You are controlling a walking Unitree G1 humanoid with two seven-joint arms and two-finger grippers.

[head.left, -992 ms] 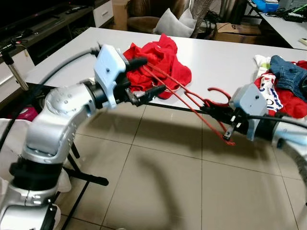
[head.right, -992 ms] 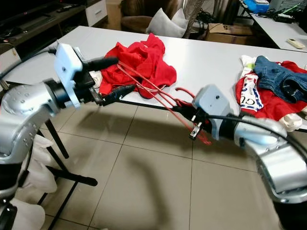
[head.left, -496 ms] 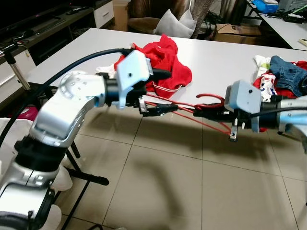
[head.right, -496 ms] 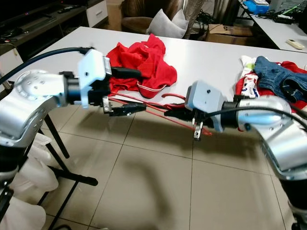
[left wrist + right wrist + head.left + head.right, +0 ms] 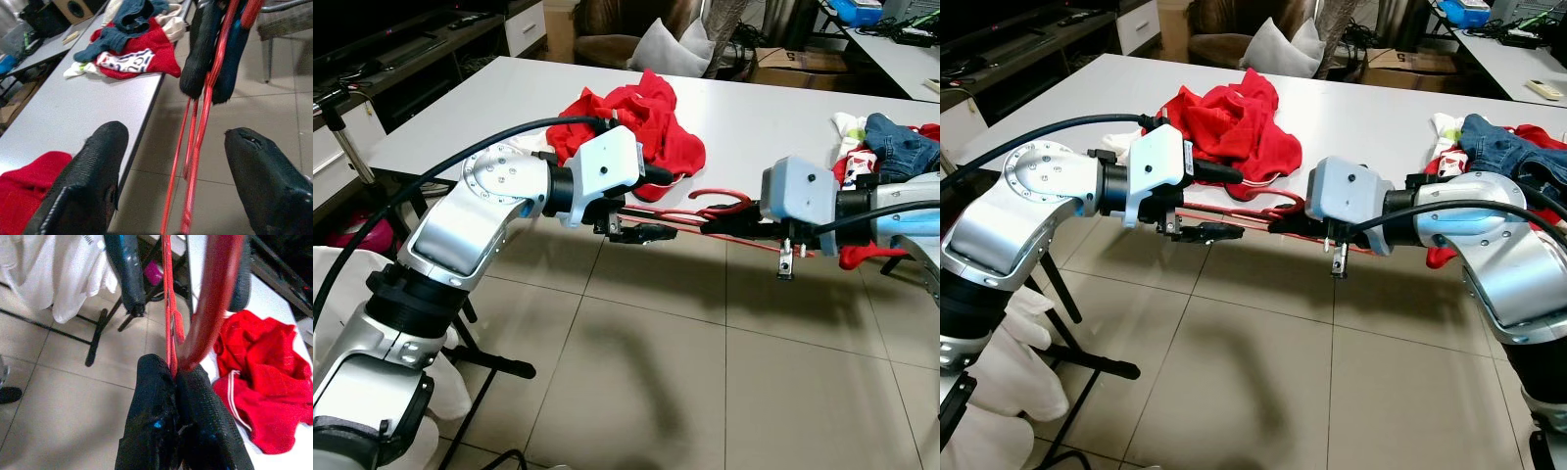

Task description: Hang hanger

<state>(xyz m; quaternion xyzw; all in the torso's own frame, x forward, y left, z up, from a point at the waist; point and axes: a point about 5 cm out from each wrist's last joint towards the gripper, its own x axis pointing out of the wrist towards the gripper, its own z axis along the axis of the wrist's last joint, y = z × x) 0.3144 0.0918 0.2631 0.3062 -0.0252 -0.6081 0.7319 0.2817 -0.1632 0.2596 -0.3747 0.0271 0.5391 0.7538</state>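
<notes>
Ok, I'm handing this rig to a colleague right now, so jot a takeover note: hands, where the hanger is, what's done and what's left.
Right hand: shut on the red hanger, near its hook, held roughly level over the floor by the white table.
Left hand: open, fingers either side of the hanger's thin bars, not gripping.
Red garment lies on the table; a clothes pile sits at its right end.
Done: hanger picked up.
Left: carry it to a rail and hang it; the black stand at the robot's left looks likely.

Red hanger (image 5: pixel 700 211) now level, off the red shirt (image 5: pixel 636 122).
</notes>
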